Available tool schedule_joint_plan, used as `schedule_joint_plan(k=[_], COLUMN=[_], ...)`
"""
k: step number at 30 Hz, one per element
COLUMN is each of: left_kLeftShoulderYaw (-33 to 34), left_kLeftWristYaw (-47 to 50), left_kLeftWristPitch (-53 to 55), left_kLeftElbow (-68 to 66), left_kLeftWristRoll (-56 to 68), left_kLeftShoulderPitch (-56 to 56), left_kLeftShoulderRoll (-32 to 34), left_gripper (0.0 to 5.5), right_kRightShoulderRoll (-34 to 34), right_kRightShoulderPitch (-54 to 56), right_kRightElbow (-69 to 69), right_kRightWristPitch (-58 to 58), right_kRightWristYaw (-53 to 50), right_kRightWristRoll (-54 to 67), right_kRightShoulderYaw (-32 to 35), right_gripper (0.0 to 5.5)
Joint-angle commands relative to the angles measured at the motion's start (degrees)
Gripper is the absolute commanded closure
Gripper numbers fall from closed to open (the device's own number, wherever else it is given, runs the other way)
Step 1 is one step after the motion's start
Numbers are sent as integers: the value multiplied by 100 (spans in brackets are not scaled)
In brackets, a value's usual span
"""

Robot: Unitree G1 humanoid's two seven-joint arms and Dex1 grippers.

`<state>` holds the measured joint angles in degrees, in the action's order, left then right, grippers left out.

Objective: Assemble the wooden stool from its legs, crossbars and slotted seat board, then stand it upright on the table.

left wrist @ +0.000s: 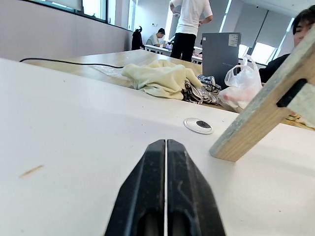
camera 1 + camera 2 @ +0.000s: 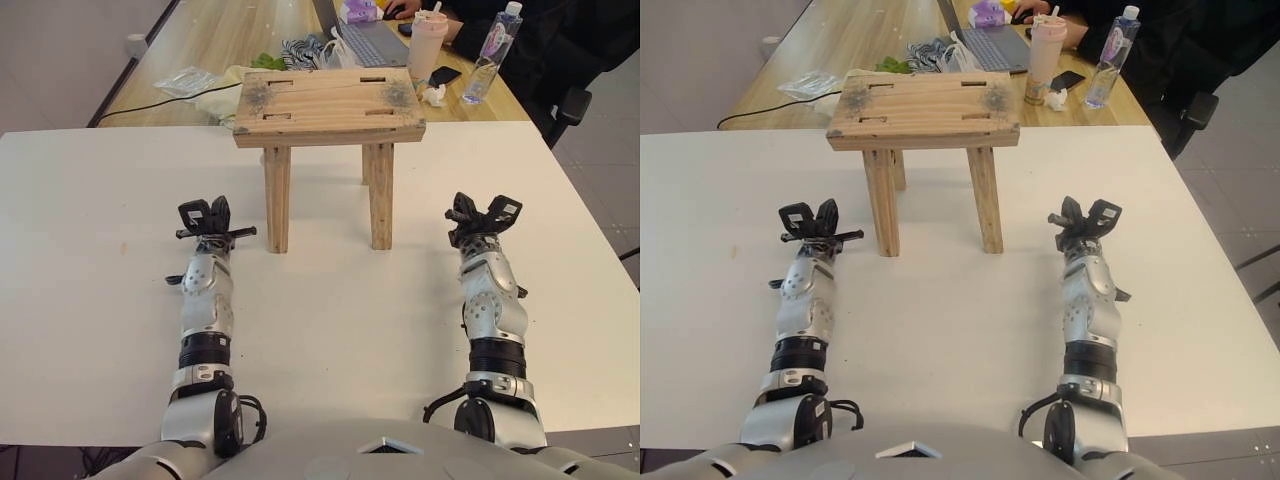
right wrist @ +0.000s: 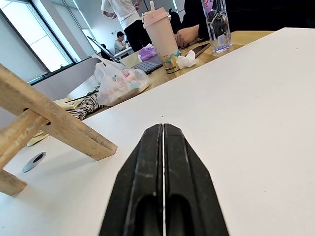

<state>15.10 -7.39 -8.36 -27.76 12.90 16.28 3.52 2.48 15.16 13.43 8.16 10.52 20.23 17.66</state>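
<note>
Right, looks basically done from where I'm standing: the pale wooden four-legged stool (image 2: 328,128) is upright on the flat white bench (image 2: 90,260), toward its far edge, with the rectangular slotted seat board (image 2: 923,105) level on top and every square leg I can see touching the surface. Left pincer (image 2: 207,212) hovers above the bench near the stool's front-left leg (image 2: 277,200) without touching it; its fingers are pressed together with nothing in them. Right pincer (image 2: 481,215) lies on the other side, a bit further off the front-right leg (image 2: 379,195), also closed and empty. My read: what's left is a check and a clean exit. Can't tell from here whether the leg tenons are fully home in the four slots, so I'd judge that by whether the seat sits flat, not by prodding. If the arms move at all, draw them straight back along the bench toward the robot, with no sideways sweep; the left one is close enough to clip the leg and skid or tip the stool. Beyond it is a long light-wood bench (image 2: 200,40) with a pink lidded cup (image 2: 427,45) and a clear water bottle (image 2: 495,45), so a forward shove would send the stool that way.
</note>
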Motion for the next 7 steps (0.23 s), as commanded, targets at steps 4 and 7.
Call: schedule_joint_plan(k=[4,7], left_kLeftShoulderYaw=[141,171], left_kLeftWristYaw=[180,266], left_kLeftWristPitch=[-694,-835], left_kLeftElbow=[-868,-1306], left_kLeftWristRoll=[43,171], left_kLeftShoulderPitch=[381,720], left_kLeftShoulderRoll=[-164,-450], left_gripper=[549,549], right_kRightShoulderRoll=[221,232], right_kRightShoulderPitch=[75,5], right_kRightElbow=[-284,-127], right_kRightWristPitch=[340,360], right_kRightWristYaw=[445,311], right_kRightWristRoll=[-38,32], right_kRightShoulderYaw=[-476,-279], right_gripper=[549,549])
